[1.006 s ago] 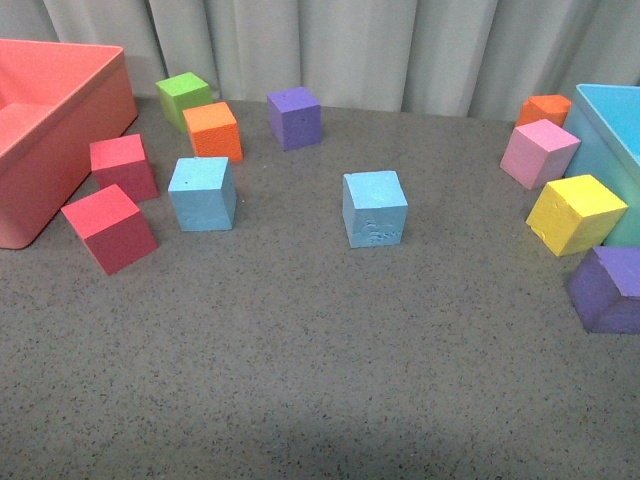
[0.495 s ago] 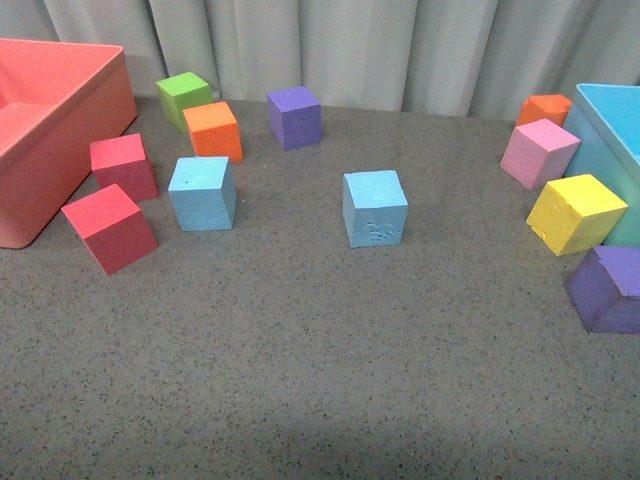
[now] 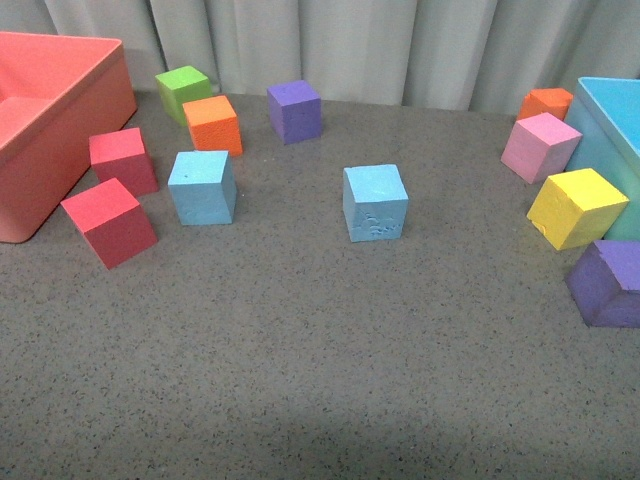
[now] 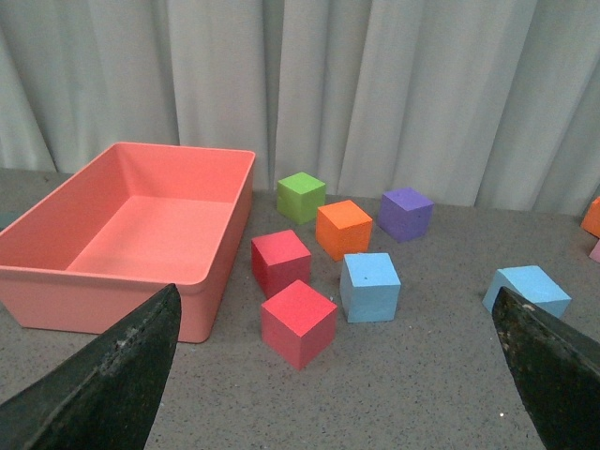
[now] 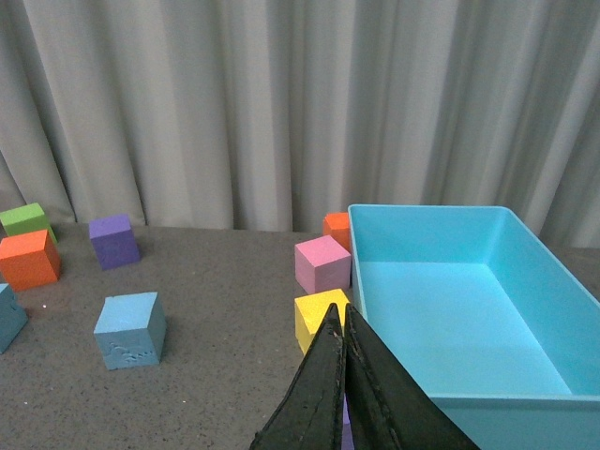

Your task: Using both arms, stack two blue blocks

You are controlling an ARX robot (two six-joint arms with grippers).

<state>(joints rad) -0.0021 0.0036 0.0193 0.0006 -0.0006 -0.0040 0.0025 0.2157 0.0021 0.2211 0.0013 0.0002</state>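
Left gripper (image 4: 335,289) stands wide, right gripper (image 5: 342,323) pinched closed, both empty. One blue block (image 3: 203,187) sits near two red cubes (image 3: 123,160), the scuffed blue block (image 3: 375,203) alone at centre. Risk: my wide jaws could knock a red cube.

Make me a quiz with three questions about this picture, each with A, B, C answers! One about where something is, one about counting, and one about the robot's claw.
1. Where is the green cube?
A. inside the turquoise bin
B. beside an orange cube
C. on top of a purple cube

2. How many red cubes are there?
A. one
B. four
C. two

3. The right gripper is:
A. shut, holding nothing
B. wide open
C. shut on a yellow cube

Answers:
1 B, the green cube sits by the orange cube at the back left.
2 C, both red cubes lie near the pink bin.
3 A, its jaws meet with nothing between them.
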